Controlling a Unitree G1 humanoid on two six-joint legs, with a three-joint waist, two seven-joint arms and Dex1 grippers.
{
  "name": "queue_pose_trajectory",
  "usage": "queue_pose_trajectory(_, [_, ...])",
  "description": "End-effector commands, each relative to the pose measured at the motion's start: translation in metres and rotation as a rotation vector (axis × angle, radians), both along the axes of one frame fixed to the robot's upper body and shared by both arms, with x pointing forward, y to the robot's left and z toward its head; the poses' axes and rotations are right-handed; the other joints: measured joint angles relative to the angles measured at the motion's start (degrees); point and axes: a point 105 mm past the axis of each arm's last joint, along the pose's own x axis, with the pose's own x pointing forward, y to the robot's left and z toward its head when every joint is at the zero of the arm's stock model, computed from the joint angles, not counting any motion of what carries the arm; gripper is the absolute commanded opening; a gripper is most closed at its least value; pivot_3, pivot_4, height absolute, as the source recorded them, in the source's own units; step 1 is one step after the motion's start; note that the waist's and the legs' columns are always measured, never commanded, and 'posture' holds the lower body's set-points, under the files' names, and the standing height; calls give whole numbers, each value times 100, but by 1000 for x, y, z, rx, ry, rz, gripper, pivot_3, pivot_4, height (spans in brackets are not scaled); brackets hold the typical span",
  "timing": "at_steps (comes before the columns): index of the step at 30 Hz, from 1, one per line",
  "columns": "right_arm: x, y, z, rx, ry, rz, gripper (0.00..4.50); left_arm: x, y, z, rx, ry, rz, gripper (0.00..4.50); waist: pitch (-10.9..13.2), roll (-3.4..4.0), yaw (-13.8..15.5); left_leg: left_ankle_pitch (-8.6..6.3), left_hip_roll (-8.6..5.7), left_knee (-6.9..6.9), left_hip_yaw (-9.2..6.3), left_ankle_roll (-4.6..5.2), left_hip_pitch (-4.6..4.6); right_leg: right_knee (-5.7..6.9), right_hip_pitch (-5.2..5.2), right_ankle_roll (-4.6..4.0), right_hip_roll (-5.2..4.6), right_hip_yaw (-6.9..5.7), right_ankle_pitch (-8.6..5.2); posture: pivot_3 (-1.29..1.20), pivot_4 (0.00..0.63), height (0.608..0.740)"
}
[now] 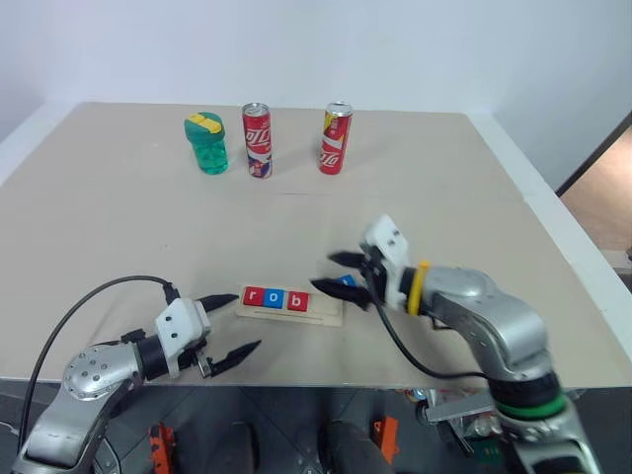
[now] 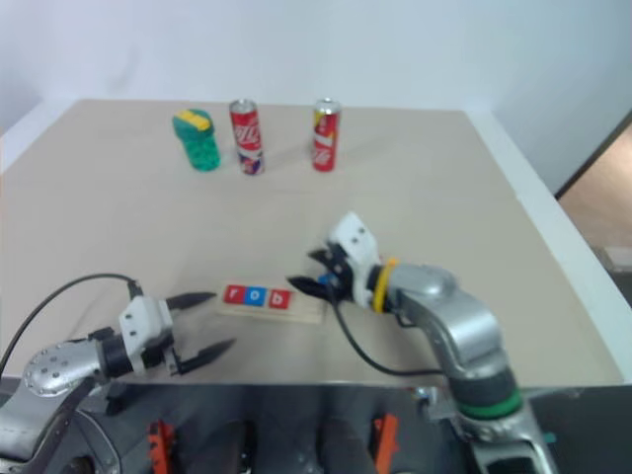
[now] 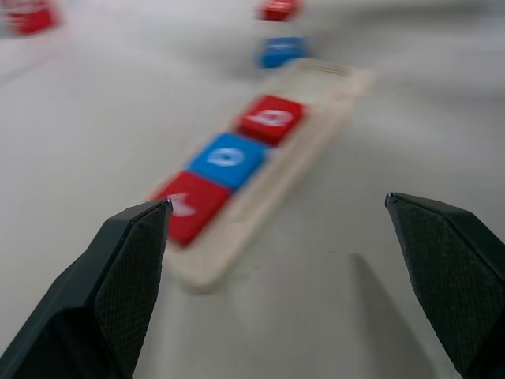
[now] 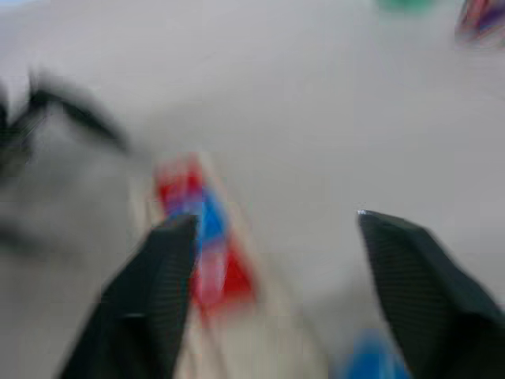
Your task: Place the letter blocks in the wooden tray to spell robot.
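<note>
The wooden tray (image 1: 321,314) lies near the table's front edge and holds three letter blocks: a red r (image 1: 255,295), a blue o (image 1: 276,297) and a red b (image 1: 297,300). A loose blue block (image 1: 346,281) rests on the table just past the tray's right end, and in the left wrist view a red block (image 3: 278,9) lies beyond it. My right gripper (image 1: 323,271) hovers over the tray's right end, open and holding nothing, with the blue block under its fingers. My left gripper (image 1: 242,321) stands open and empty at the tray's left end.
Two red cans (image 1: 258,139) (image 1: 335,138) and a green container (image 1: 206,143) stand at the far side of the table. The table's front edge (image 1: 296,380) runs just in front of the tray. A black cable (image 1: 89,301) loops over the left arm.
</note>
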Motion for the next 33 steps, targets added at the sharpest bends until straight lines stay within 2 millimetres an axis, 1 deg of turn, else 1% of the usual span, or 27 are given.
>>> queue_pose_trajectory(1, [-12,13,1,3,-29,128,1550,-6,-8,12,-18,-14,-60,4500,0,0,-55,-2,12,0,0,3,3,0,0,-11,10,-4,7,0,150,740])
queue_pose_trajectory(2, [-10,15,-1,1,-31,127,1113,-6,-9,13,-26,-7,-62,4500,0,0,-59,-2,19,0,-4,3,4,0,0,-16,18,-10,10,0,150,740])
queue_pose_trajectory(5, [-1,21,-3,0,-45,107,158,-7,-10,15,-31,4,-69,4500,0,0,-61,-1,41,1,-12,4,14,5,6,-32,44,-15,17,0,150,740])
queue_pose_trajectory(6, [0,23,-4,0,-47,107,75,-7,-10,15,-30,6,-69,4500,0,0,-61,1,44,1,-14,5,14,6,6,-36,48,-15,20,0,150,740])
queue_pose_trajectory(10, [3,30,-9,-19,-62,112,75,-5,-10,19,-65,46,-53,4500,0,0,-61,5,46,4,-10,3,18,8,6,-39,50,-11,24,0,150,740])
queue_pose_trajectory(17, [7,34,-18,-57,-78,111,75,0,-17,30,-124,71,-28,4500,0,-1,-53,4,35,4,-7,1,12,6,5,-29,37,-11,18,0,150,740])
queue_pose_trajectory(21, [12,36,-22,-77,-91,96,75,1,-20,30,-117,70,-25,4500,0,-1,-53,4,36,4,-7,1,13,7,5,-29,38,-12,18,0,150,740])
queue_pose_trajectory(25, [11,40,-26,-87,-94,105,75,1,-21,30,-109,68,-22,4500,0,0,-53,4,39,4,-10,1,13,7,5,-32,42,-13,19,0,150,740])
queue_pose_trajectory(33, [10,60,-24,-65,-103,138,75,1,-16,24,-91,72,-8,4500,0,-1,-53,4,40,4,-9,1,13,7,4,-33,43,-13,20,0,150,740])
